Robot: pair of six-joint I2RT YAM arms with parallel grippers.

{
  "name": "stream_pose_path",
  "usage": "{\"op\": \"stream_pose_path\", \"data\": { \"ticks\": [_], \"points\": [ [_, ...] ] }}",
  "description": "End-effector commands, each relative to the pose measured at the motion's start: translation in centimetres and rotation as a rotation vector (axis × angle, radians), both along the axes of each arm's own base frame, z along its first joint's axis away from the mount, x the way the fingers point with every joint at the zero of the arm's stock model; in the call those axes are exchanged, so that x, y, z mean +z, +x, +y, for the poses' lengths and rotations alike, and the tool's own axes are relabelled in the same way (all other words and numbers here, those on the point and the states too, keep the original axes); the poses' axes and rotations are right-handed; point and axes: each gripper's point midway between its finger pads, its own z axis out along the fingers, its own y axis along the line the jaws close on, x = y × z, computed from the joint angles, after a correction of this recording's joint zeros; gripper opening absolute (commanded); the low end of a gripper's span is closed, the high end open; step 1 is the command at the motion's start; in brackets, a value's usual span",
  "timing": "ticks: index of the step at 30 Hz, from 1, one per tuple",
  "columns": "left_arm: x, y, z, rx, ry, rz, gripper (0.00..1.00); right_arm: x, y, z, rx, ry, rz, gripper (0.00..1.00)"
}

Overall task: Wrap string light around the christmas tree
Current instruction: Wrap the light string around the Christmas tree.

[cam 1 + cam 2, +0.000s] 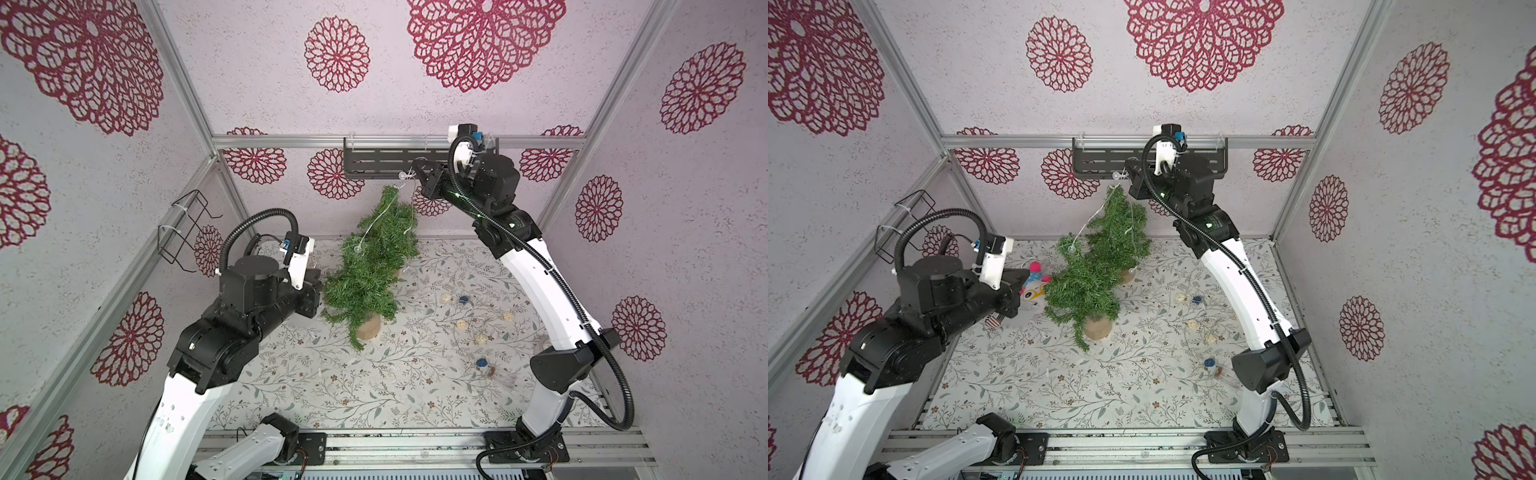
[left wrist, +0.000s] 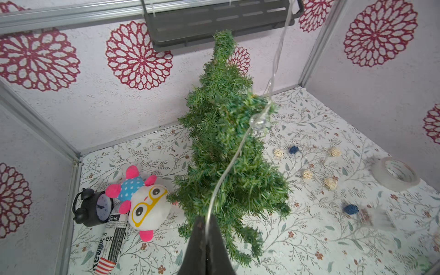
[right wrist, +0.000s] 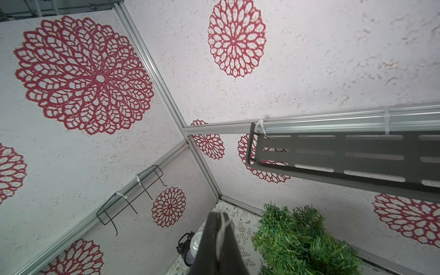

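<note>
1. One floral-covered table carries the whole scene.
2. The christmas tree stands near mid-table on a wooden stump, with a second green tree just behind it.
3. A gray slotted shelf hangs on the back wall above the treetops. It looks empty.
4. A black wire basket is tied to the left wall rail.
5. The left gripper, beside the tree's lower branches, has its fingers pinched together on the wire of the string light.
6. The right gripper, high up by the shelf, is likewise clamped on that wire.
7. Between the two grips the wire crosses the tree's branches, and a clear bulb rests against one of them.
8. A blurred clear box lying on the table's right side is probably the battery box.
</note>
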Motion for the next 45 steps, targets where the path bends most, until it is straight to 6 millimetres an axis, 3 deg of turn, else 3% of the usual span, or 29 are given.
{"op": "stream_pose_path", "data": {
  "ticks": [1,7,9,16,20,30,35,40,45],
  "points": [
    [1.6,0.3,0.8,0.003,-0.058,-0.023,0.00,2.6,-0.1,-0.7,-0.035,0.047,-0.062,0.00],
    [2.9,-0.1,0.9,-0.030,-0.141,-0.055,0.00,3.0,0.1,-0.4,-0.017,0.081,-0.067,0.00],
    [2.8,0.4,1.9,0.010,-0.152,-0.047,0.00,3.1,0.3,-0.6,-0.037,0.091,-0.067,0.00],
    [-1.8,3.9,5.4,0.160,-0.212,0.125,0.00,0.1,2.5,0.1,-0.065,0.055,-0.006,0.00],
    [-3.6,4.4,5.1,0.127,-0.225,0.182,0.00,-2.1,2.7,1.0,-0.044,0.021,0.038,0.00],
    [-12.2,4.6,4.8,0.140,-0.247,0.359,0.00,-10.4,1.3,4.5,0.002,-0.132,0.148,0.00],
    [-14.4,4.5,4.4,0.135,-0.275,0.409,0.00,-11.9,1.1,3.9,-0.021,-0.173,0.161,0.00],
    [-17.8,3.7,3.3,0.116,-0.342,0.492,0.00,-12.7,0.3,2.8,-0.044,-0.224,0.160,0.00],
    [-18.7,3.8,2.3,0.089,-0.410,0.475,0.00,-12.8,-0.1,0.5,-0.101,-0.260,0.149,0.00]
  ]
}}
